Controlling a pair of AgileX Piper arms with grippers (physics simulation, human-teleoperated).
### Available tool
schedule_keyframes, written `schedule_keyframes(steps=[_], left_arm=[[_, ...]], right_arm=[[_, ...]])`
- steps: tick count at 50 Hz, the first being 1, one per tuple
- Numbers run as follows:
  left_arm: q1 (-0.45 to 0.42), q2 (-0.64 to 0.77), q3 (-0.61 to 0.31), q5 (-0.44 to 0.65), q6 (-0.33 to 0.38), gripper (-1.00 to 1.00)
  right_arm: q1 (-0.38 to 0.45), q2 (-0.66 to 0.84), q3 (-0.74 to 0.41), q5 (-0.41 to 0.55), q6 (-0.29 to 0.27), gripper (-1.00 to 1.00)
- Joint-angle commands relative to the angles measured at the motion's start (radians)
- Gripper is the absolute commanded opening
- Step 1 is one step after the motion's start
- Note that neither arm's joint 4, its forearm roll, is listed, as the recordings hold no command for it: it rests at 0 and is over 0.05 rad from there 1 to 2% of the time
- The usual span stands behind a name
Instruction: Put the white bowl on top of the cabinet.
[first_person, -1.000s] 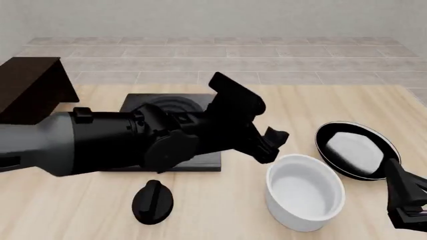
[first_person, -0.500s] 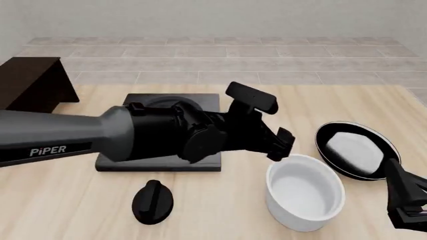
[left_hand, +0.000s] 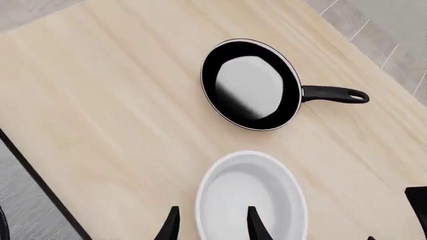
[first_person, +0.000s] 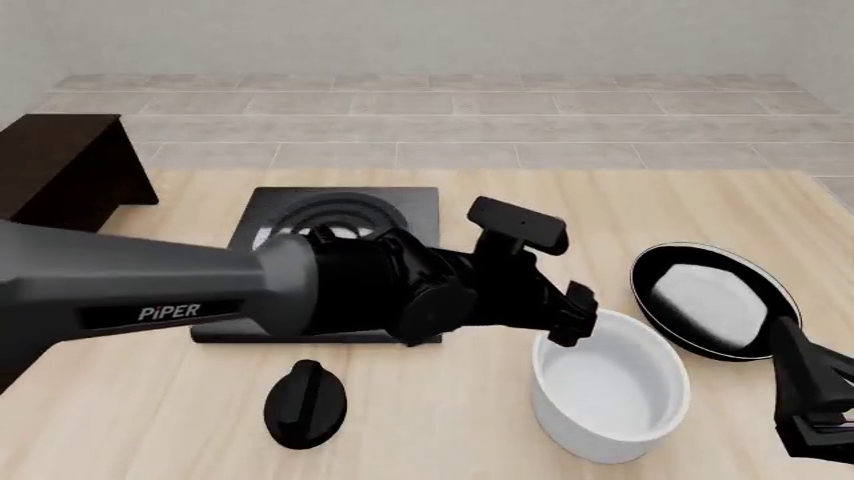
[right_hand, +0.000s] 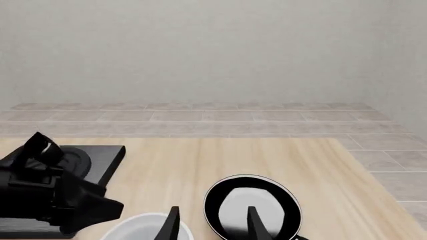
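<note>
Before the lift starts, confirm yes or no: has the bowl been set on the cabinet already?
No. In the front view the white bowl stands on the table, far from the cabinet at the back left.

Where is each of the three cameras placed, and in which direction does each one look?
Front view: above the arms' side, looking forward and down; shows left arm at the deep glossy white bowl, right end effector.
Left wrist view: behind left end effector, looking down; fingertips straddle the bowl's rim.
Right wrist view: behind right end effector, looking across the table.
All share the black frying pan.
</note>
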Motion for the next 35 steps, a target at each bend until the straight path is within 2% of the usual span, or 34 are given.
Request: schedule_keyframes(steps=[1,15,26,27,35], left_arm=[[-0.007,0.035,-0.004,-0.010,-0.018,1.00],[0.002,0.068,-0.008,-0.030,-0.026,1.00],[-0.014,0.095,0.014,-0.062,-0.051,1.00],[-0.017,0.102,0.016,-0.065,-0.078,1.00],[-0.032,0.114,0.020,-0.076,-0.080,1.00]], right_arm=[[0.000,0.000,0.000,0.000,0.000,1.00],[0.000,0.000,0.000,0.000,0.000,1.00],[0.000,0.000,0.000,0.000,0.000,1.00],[0.000,0.000,0.000,0.000,0.000,1.00],[0.000,0.000,0.000,0.000,0.000,1.00]])
